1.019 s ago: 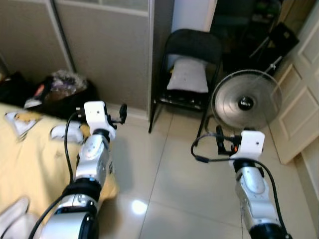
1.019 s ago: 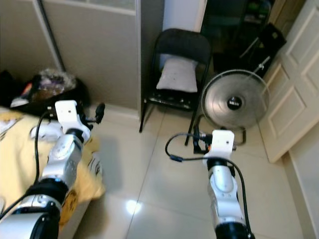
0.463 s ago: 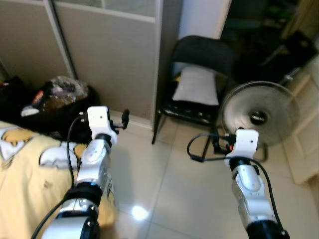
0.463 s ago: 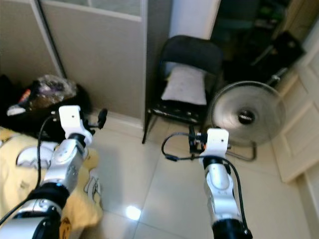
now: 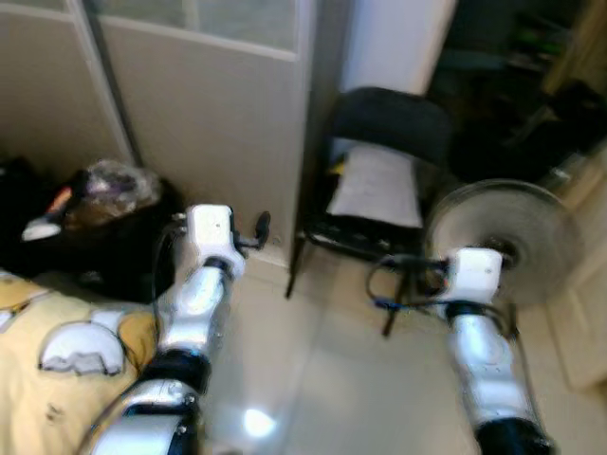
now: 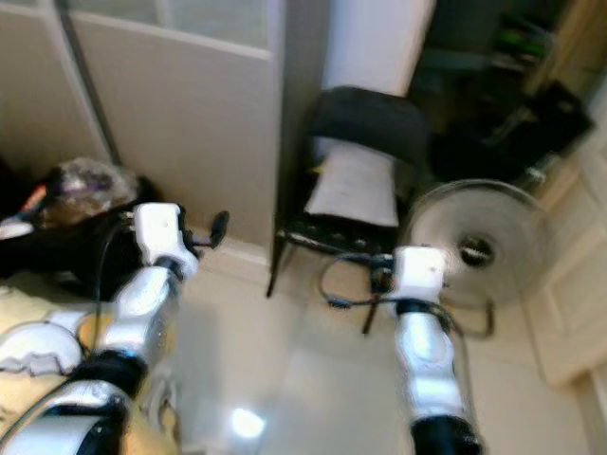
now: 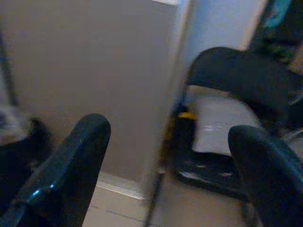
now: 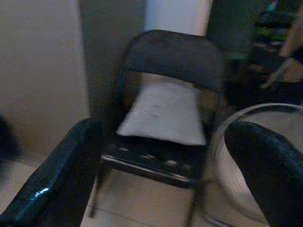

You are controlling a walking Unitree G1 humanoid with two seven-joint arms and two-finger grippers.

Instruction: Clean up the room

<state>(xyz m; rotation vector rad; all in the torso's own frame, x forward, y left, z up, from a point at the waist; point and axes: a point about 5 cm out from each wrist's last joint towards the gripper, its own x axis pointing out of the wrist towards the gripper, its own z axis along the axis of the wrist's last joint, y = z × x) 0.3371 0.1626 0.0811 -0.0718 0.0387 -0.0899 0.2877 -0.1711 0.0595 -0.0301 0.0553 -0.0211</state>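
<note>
A black folding chair stands ahead against the wall, with a white pillow on its seat. Both arms are held out in front of me over the tiled floor. My left gripper is open with nothing between its fingers and faces the chair's left side. The right gripper is open and empty too, looking straight at the chair and pillow. On the yellow bed at the lower left is a white printed pattern. The picture is blurred.
A standing fan is on the floor right of the chair. A black bag stuffed with things leans on the grey sliding panels at the left. A white door is at the far right.
The whole picture has shifted: the camera has moved closer to the chair and fan, and the bed has slid toward the lower left. Both arms have moved a little, still open.
</note>
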